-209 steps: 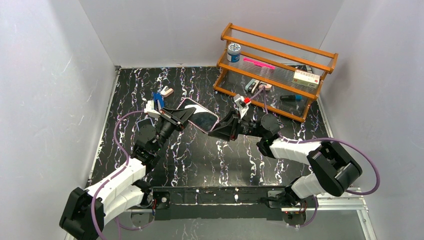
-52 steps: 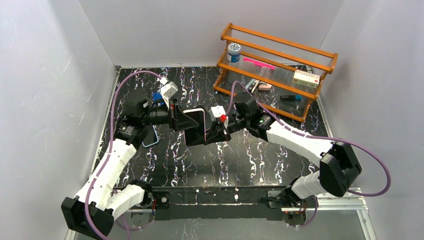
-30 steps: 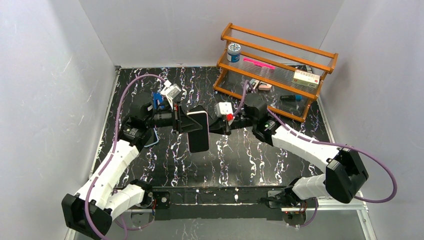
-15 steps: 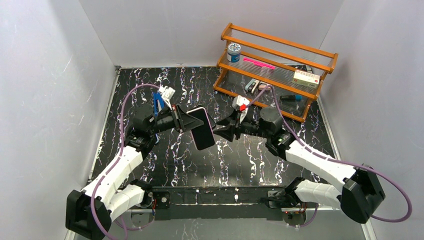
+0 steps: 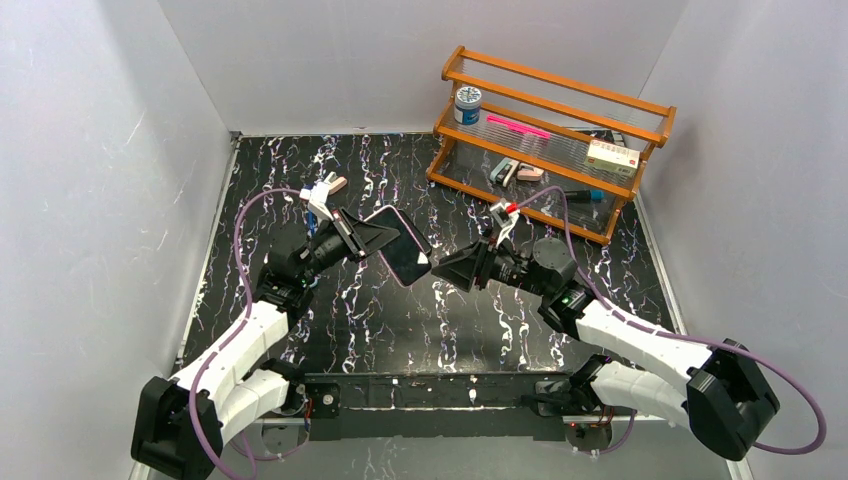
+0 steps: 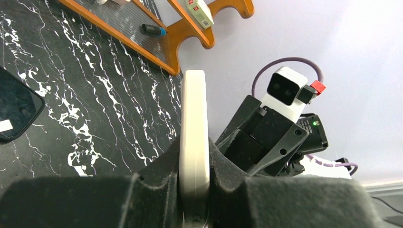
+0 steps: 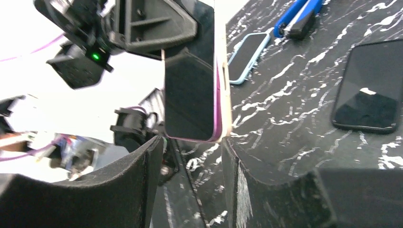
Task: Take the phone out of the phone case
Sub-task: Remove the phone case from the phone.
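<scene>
Left of the wooden rack (image 5: 556, 92), the left gripper (image 5: 377, 238) pinches the phone case (image 6: 194, 118) aloft, offering the free end of the phone (image 5: 406, 256) to the right gripper (image 5: 439, 268), its jaws spread.

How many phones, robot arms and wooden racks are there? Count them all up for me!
Phones: 3 (held phone, blue-cased phone, black phone)
Robot arms: 2 (left arm, right arm)
Wooden racks: 1 (wooden rack)
Total: 6

White walls (image 5: 330, 60), blk marble tabletop (image 5: 400, 320)
</scene>
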Robot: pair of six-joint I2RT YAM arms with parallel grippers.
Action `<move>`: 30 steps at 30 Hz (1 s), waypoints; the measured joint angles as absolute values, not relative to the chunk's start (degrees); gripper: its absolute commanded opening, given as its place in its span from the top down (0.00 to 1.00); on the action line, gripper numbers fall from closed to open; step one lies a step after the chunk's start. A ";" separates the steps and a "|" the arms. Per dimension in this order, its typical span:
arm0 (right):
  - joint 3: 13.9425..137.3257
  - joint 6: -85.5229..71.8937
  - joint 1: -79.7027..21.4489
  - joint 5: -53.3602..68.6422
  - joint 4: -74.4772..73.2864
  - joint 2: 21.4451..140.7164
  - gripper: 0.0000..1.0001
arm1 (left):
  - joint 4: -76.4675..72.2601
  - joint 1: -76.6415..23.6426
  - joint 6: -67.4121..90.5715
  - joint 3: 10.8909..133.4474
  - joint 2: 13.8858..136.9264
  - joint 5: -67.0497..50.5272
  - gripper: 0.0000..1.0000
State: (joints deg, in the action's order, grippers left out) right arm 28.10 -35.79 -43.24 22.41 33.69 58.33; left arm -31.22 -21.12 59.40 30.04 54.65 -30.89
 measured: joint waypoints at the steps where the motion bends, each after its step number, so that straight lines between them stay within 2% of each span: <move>1: 27.90 -38.30 -43.27 22.17 35.16 58.52 0.45 | -31.77 -21.12 60.05 29.67 54.63 -30.33 1.00; 11: 27.42 -55.00 -43.92 21.50 44.07 64.12 0.50 | -35.77 -21.12 64.16 27.57 54.50 -26.92 1.00; 30: 27.24 -60.49 -44.77 18.02 44.56 64.62 0.53 | -40.75 -21.52 66.98 26.28 53.58 -24.53 1.00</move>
State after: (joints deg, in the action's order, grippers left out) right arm 27.24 -60.49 -44.77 18.02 44.56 64.62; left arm -40.75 -21.52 66.98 26.28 53.58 -24.53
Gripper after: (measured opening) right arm 0.482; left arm 0.139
